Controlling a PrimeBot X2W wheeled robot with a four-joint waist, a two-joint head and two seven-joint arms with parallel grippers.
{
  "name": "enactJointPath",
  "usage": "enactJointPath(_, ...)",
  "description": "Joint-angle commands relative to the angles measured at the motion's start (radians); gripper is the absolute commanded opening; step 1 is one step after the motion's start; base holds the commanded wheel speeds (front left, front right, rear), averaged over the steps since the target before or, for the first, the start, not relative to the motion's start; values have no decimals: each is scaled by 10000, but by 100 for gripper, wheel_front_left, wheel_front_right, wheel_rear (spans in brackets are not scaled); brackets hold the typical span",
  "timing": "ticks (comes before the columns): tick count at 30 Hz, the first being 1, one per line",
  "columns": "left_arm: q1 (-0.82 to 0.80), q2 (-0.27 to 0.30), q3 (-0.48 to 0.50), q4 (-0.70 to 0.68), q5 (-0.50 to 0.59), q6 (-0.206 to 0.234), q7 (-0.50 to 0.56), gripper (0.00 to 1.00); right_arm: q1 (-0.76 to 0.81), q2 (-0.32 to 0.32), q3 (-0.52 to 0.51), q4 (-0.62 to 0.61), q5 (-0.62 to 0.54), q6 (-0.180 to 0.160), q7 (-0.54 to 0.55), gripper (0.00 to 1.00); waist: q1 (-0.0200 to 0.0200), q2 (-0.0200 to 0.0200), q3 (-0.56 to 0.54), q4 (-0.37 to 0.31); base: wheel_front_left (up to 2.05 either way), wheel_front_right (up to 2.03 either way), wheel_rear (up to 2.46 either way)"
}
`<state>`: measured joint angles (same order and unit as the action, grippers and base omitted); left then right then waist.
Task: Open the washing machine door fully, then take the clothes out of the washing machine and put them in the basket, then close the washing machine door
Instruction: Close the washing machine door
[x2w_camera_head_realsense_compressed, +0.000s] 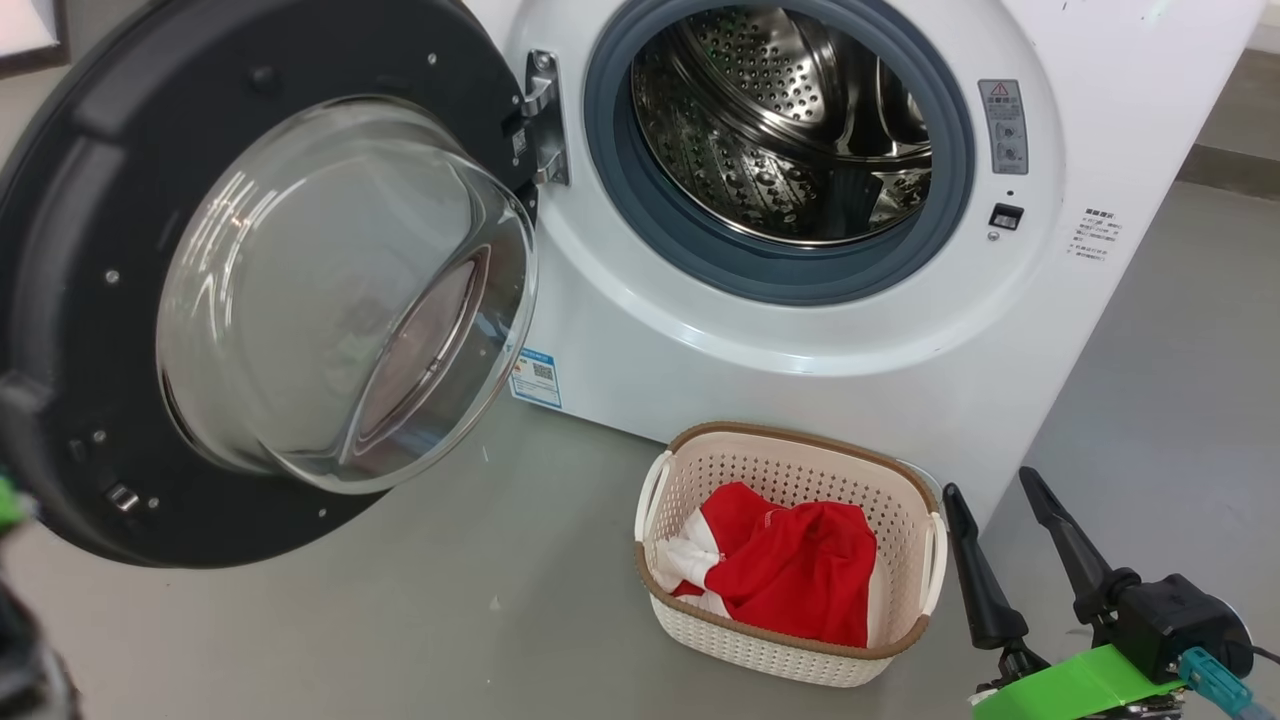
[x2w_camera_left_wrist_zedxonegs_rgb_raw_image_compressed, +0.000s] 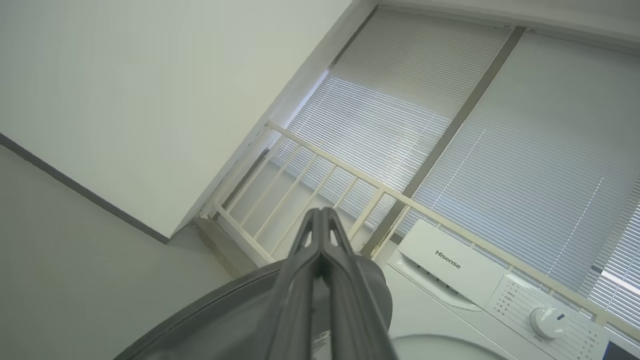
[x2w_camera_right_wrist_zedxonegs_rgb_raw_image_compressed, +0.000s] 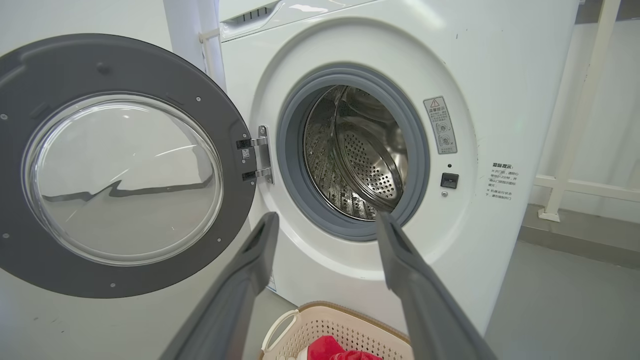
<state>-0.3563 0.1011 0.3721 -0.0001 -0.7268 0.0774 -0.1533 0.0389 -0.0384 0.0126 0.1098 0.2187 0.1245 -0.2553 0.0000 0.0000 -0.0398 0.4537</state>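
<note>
Left end effector (x2w_camera_left_wrist_zedxonegs_rgb_raw_image_compressed: 321, 212) had its two fingers pressed together with nothing between them. It pointed up past the dark rim of the door (x2w_camera_left_wrist_zedxonegs_rgb_raw_image_compressed: 225, 310) toward a window with blinds (x2w_camera_left_wrist_zedxonegs_rgb_raw_image_compressed: 500, 150). Whether the fingers touched that rim could not be told. Right end effector (x2w_camera_head_realsense_compressed: 990, 483) stood low at the right with its fingers wide apart and nothing in them. It was just beside the right end of the basket (x2w_camera_head_realsense_compressed: 800, 470), tips aimed at the front of the machine (x2w_camera_head_realsense_compressed: 700, 330).

That white front-loader stood on the grey floor (x2w_camera_head_realsense_compressed: 400, 620) with its mouth uncovered. The door hung wide open on a metal hinge (x2w_camera_head_realsense_compressed: 543, 115) at the left of the mouth. Its inner face and bulging glass bowl (x2w_camera_head_realsense_compressed: 340, 290) were turned toward the head camera. A grey gasket (x2w_camera_head_realsense_compressed: 800, 272) ringed the drum (x2w_camera_head_realsense_compressed: 780, 130), whose perforated steel wall was in plain sight.

The basket sat on the floor just in front of the machine, below the mouth. The clothes (x2w_camera_head_realsense_compressed: 800, 570), red with a patch of white at the left, lay crumpled inside it and covered its bottom. A small blue label (x2w_camera_head_realsense_compressed: 536, 377) was stuck low on the machine's front, near the edge of the glass bowl.
</note>
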Motion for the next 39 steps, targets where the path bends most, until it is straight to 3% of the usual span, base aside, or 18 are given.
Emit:
enactJointPath(1,-803,479,557,250,-598,-70,372,0,-154,-118,218,-199,-91,62,-65,100,0,0,-9,-12,0,0,0)
enactJointPath(4,-1697,758,1058,1385,-1627,165,1145,0,-136,-118,214,-171,-105,62,-65,100,0,0,-26,-34,0,0,0)
enactJointPath(9,-2637,1351,1358,2682,-2232,412,1877,0,-129,-118,216,-164,-110,62,-65,100,0,0,-27,-77,0,0,0)
enactJointPath(14,-3689,1912,1374,4399,-2951,891,3358,0,-80,-118,254,-141,-126,62,-65,100,0,0,-41,-92,0,0,0)
enactJointPath(23,-5033,2765,888,7131,-2953,1271,4519,0,-24,-118,339,-112,-275,62,-65,100,0,0,-89,-122,0,0,0)
enactJointPath(39,-5602,3382,253,9523,-2569,768,4769,0,-92,-118,602,-35,-431,62,-15,100,0,0,-14,-744,0,0,0)
